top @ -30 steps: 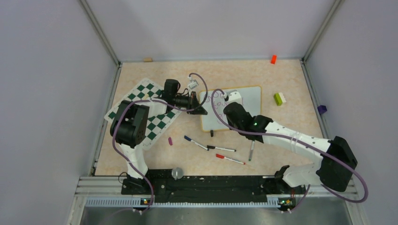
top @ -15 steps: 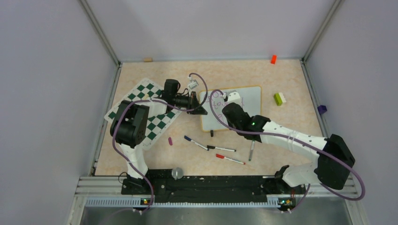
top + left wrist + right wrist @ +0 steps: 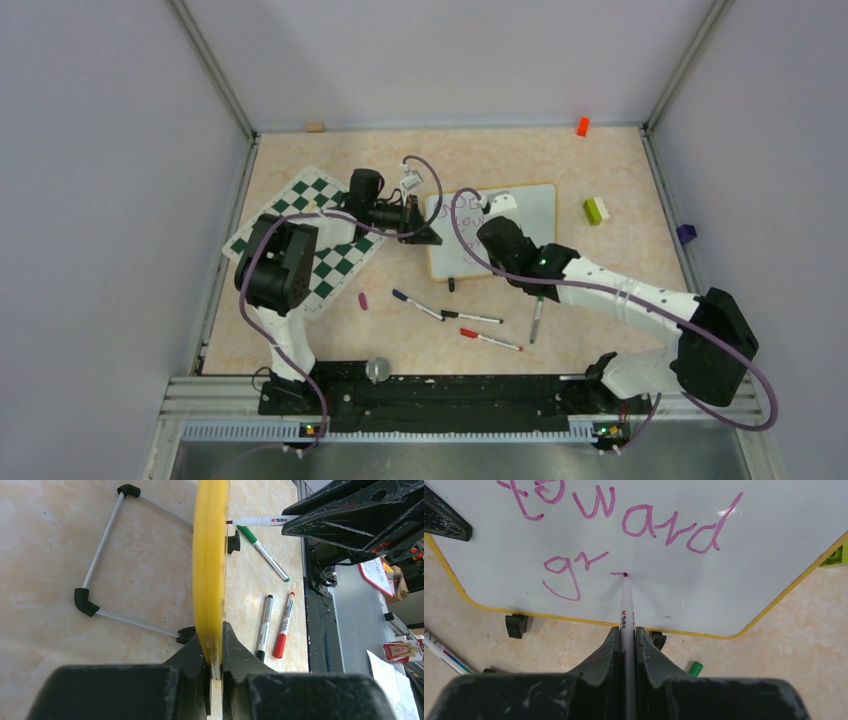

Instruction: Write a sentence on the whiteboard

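Observation:
The whiteboard (image 3: 525, 213), white with a yellow frame, stands tilted on its stand at mid-table. My left gripper (image 3: 428, 234) is shut on its left edge; the left wrist view shows the yellow frame (image 3: 210, 555) pinched edge-on in my left gripper (image 3: 215, 630). My right gripper (image 3: 494, 213) hangs over the board, shut on a white marker (image 3: 625, 602). The marker's tip touches the board (image 3: 734, 575) at a short stroke just right of "gr". The sentence (image 3: 644, 527) in purple reads "toward" with "gr" below it; an upper line is cut off.
Several loose markers (image 3: 472, 318) lie on the table in front of the board, with a purple cap (image 3: 363, 300) to their left. A green-and-white chessboard mat (image 3: 300, 215) lies under the left arm. A green-white block (image 3: 596, 210) sits right of the board.
My right gripper shifted a little left and then back right along the board's lower line, with the marker in it. The left gripper and the board have not moved.

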`<action>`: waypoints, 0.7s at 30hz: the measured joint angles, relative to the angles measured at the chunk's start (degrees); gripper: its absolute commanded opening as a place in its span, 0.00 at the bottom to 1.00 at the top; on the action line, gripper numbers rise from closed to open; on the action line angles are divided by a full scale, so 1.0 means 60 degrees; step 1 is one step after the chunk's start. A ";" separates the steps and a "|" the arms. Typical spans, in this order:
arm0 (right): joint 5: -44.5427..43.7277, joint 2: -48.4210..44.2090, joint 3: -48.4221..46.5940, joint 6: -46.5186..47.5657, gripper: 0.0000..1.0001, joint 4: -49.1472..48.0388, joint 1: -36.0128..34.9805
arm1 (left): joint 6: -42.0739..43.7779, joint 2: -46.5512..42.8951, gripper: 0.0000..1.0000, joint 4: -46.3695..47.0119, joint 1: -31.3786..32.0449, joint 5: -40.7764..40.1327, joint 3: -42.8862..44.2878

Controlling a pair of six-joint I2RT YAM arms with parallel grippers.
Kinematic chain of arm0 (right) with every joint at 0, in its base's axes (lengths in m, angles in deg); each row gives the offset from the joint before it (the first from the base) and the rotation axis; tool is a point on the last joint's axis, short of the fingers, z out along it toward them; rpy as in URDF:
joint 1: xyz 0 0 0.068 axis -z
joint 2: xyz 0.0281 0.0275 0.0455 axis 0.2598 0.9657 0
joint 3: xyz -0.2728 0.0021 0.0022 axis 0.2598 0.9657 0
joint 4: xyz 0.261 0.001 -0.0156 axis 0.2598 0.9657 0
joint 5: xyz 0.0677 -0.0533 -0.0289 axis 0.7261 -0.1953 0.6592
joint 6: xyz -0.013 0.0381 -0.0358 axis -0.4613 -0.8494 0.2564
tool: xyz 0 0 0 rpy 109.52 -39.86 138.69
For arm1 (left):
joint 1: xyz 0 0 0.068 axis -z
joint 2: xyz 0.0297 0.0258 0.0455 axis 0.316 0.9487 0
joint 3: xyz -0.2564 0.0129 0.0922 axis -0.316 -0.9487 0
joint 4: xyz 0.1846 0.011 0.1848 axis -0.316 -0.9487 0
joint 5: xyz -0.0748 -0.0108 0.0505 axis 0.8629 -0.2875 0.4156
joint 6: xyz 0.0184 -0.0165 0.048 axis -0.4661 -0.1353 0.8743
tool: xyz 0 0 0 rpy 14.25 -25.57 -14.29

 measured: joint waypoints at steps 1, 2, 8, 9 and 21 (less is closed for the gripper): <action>0.0000 -0.0007 0.0000 -0.0004 0.00 0.0029 0.0018 | 0.0000 0.0000 0.00 0.0000 0.0000 0.0000 0.0000; 0.0000 -0.0007 0.0000 0.0000 0.00 0.0036 0.0022 | 0.0000 0.0000 0.00 0.0000 0.0000 -0.0004 0.0000; 0.0000 -0.0007 -0.0018 0.0022 0.00 0.0044 0.0022 | 0.0000 0.0000 0.00 0.0000 0.0000 -0.0004 0.0000; 0.0000 -0.0004 -0.0026 0.0025 0.00 0.0047 0.0022 | 0.0000 0.0000 0.00 0.0000 0.0000 -0.0004 0.0000; 0.0022 0.0211 -0.0470 0.0251 0.00 0.0244 0.0076 | -0.0004 0.0000 0.00 -0.0004 0.0000 -0.0004 0.0000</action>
